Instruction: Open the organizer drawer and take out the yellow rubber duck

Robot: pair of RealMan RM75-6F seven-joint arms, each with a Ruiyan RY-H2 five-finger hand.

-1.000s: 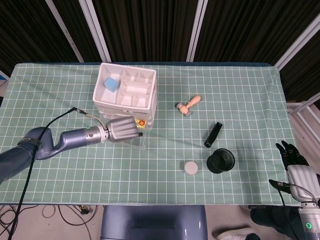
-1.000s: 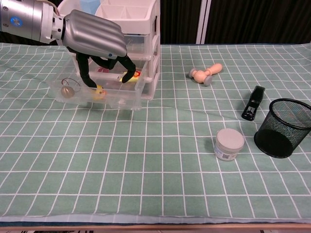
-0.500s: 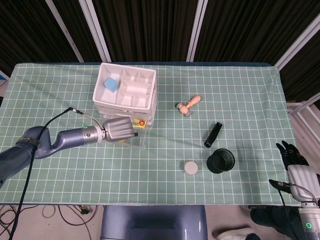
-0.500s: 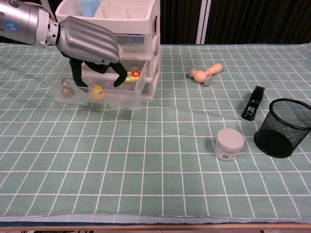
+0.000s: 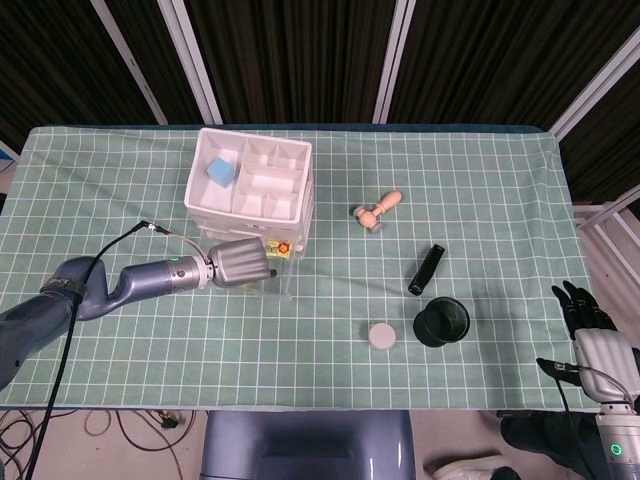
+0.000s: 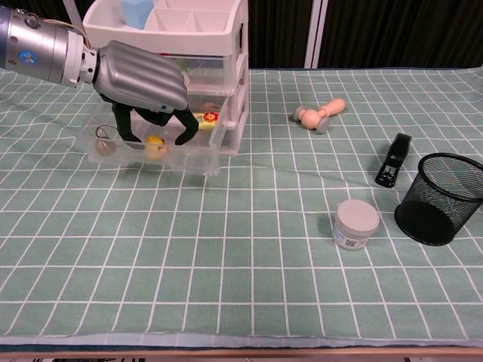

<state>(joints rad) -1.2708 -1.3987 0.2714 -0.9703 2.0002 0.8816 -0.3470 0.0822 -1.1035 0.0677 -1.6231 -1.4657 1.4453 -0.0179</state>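
The right hand [image 5: 596,340] rests off the table's near right corner, fingers apart, holding nothing; the left hand [image 6: 143,75] reaches into the pulled-out clear drawer [image 6: 192,154], fingers straddling the yellow rubber duck [image 6: 155,144], seemingly not gripping it; behind stands the white organizer [image 6: 226,45].

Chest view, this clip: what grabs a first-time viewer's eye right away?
The silver left hand reaching down into the pulled-out clear drawer of the white organizer, its dark fingers either side of the yellow rubber duck. To the right on the green checked cloth, a black mesh cup stands beside a small grey-lidded jar.
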